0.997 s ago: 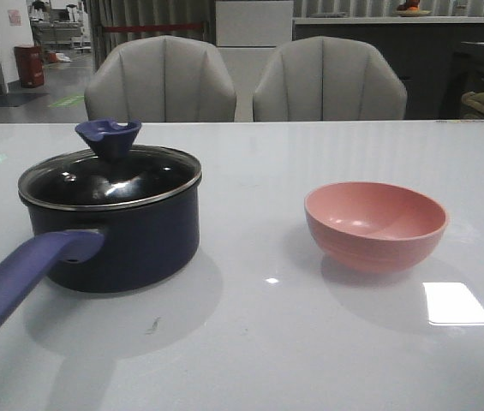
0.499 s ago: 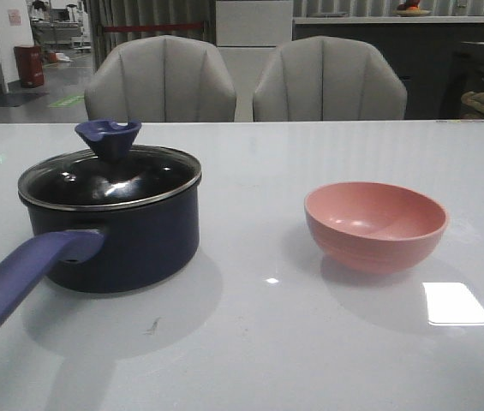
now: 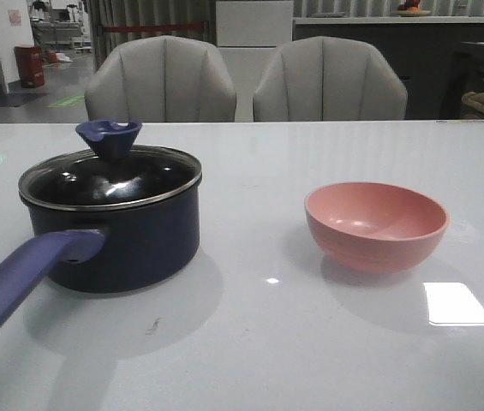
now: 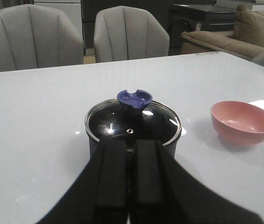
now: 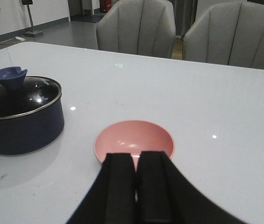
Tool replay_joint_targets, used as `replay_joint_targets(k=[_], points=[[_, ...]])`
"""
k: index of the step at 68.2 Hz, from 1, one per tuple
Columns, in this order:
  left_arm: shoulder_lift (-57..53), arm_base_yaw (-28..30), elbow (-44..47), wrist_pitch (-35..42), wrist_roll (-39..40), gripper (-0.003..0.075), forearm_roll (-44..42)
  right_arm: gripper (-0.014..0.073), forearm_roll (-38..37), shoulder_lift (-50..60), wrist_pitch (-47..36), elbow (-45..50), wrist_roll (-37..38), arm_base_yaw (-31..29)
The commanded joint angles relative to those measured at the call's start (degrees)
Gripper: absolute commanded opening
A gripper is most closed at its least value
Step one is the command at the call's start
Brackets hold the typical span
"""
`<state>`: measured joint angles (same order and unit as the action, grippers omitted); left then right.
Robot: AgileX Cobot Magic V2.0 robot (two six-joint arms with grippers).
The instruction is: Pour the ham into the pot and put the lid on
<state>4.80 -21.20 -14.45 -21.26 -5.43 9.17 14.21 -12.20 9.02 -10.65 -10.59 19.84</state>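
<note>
The dark navy pot point(image 3: 139, 244) stands on the left of the white table, its purple-blue handle point(image 3: 19, 282) reaching toward the near edge. The glass lid point(image 3: 109, 181) with its flared knob point(image 3: 109, 137) sits on the pot. No ham shows in any view; the pink bowl point(image 3: 376, 224) on the right shows a bare inside. In the left wrist view my left gripper point(image 4: 129, 142) is shut, hanging short of the lid point(image 4: 122, 119). In the right wrist view my right gripper point(image 5: 136, 154) is shut, just short of the bowl point(image 5: 134, 137). Neither gripper appears in the front view.
Two grey chairs point(image 3: 160, 81) stand behind the table's far edge. A sofa point(image 4: 234, 32) lies off to the right side. The white tabletop point(image 3: 259, 334) runs between the pot and the bowl.
</note>
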Motion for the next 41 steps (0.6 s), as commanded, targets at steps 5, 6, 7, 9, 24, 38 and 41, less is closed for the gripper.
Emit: replay_joint_targets(k=[5, 6, 7, 9, 24, 38, 41], points=[[-0.9, 4.5, 1.1, 5.2, 0.2, 0.0112, -0.3, 0.0159, -0.3, -0.4, -4.5, -1.6, -0.7, -0.1], [-1.1, 5.3, 1.5, 5.5, 0.2, 0.0112, -0.3, 0.0159, -0.3, -0.4, -4.5, -1.6, -0.7, -0.1], [-1.4, 6.0, 1.9, 5.8, 0.2, 0.0112, -0.3, 0.0159, -0.3, -0.4, -4.5, -1.6, -0.7, -0.1], [-1.9, 7.7, 3.1, 6.9, 0.2, 0.0112, -0.3, 0.0159, -0.3, -0.4, -4.5, -1.6, -0.7, -0.1], [-6.3, 17.1, 11.6, 16.3, 0.2, 0.0112, -1.9, 0.0159, -0.3, -0.4, -4.5, -1.6, -0.7, -0.1], [-6.2, 17.3, 16.0, 19.8, 8.3, 0.0112, -8.2, 0.0159, -0.3, -0.4, -4.6, -1.6, -0.7, -0.1], [-6.2, 17.3, 15.9, 20.0, 8.4, 0.0112, -8.2, 0.0159, -0.3, -0.4, -4.6, -1.6, -0.7, -0.1]])
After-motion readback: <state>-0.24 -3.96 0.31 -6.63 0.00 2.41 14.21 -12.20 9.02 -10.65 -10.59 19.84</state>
